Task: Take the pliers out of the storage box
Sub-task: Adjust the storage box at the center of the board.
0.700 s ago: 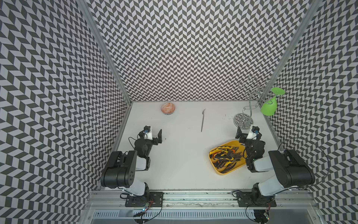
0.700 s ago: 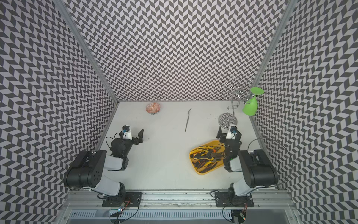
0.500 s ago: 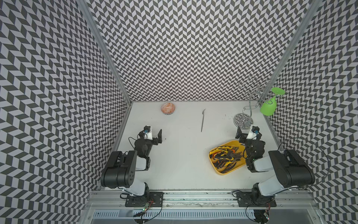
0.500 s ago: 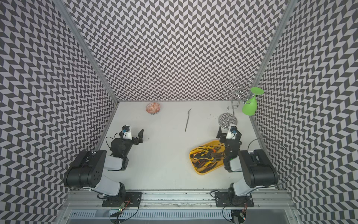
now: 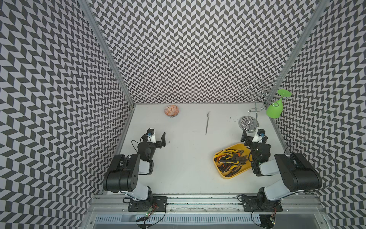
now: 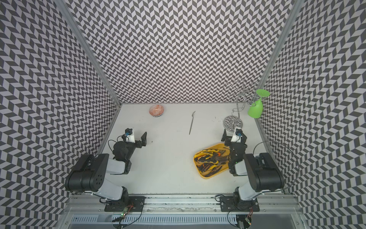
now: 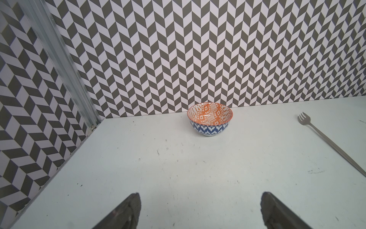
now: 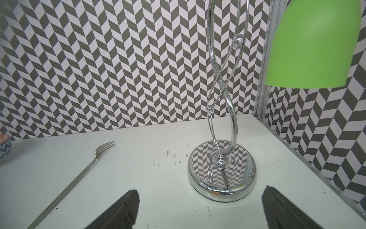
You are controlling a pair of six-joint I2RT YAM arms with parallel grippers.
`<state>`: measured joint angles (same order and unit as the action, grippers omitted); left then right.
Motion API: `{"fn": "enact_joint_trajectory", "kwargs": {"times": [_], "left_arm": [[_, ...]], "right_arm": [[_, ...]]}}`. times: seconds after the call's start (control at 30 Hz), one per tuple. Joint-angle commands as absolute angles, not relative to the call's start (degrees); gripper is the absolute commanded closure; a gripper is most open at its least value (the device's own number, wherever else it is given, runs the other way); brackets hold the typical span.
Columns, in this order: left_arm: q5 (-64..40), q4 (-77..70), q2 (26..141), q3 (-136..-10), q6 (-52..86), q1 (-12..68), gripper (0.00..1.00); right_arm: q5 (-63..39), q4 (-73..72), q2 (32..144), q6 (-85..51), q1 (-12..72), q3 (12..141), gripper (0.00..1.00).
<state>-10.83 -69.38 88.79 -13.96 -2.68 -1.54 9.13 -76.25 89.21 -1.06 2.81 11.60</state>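
Holding: neither arm grips anything.
Left end effector: jaws spread wide and empty, low over the bare white table, facing the bowl.
Right end effector: jaws spread wide and empty, between the storage box's far end and the stand's base, facing the stand.
Pliers: a jumbled heap of grey-jawed hand pliers with yellow-and-black or orange-and-black handles, all lying inside the box; the count is unclear.
Box: shallow yellow plastic rectangular storage box, flat on the table at an angle, just beside the right arm.
Bowl: small ceramic bowl, orange-patterned inside and blue-patterned outside, near the back wall.
Fork: thin grey metal fork, lying mid-table, apart from everything.
Stand: twisted chrome wire stand on a round mirrored base, with an upturned green plastic goblet hanging from it.
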Motion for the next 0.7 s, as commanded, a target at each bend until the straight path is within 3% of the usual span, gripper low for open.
{"fn": "enact_joint_trajectory", "kwargs": {"times": [0.0, 0.17, 0.37, 0.5, 0.67], "left_arm": [[-11.36, -70.65, 88.61, -14.68, -2.28, -1.85, 0.02], [-12.11, -62.87, 83.74, -17.05, -3.39, -1.3, 0.02], [-18.78, -49.45, 73.98, -20.93, -9.44, 1.31, 0.02], [-21.65, -35.45, 69.32, -25.44, -16.9, 4.25, 0.02], [-27.88, -31.36, 65.13, -26.4, -18.99, 7.63, 0.02]], "right_arm": [[8.82, -78.12, 89.39, -0.7, 2.49, 11.93, 0.01], [11.21, -77.68, 86.58, -1.73, 2.46, 10.86, 0.01], [15.42, -66.07, 73.86, -4.8, 2.53, 10.7, 0.0], [13.92, -50.05, 64.65, -10.18, 2.48, 15.19, 0.0], [9.42, -31.08, 57.5, -20.95, 2.47, 20.36, 0.01]]}}
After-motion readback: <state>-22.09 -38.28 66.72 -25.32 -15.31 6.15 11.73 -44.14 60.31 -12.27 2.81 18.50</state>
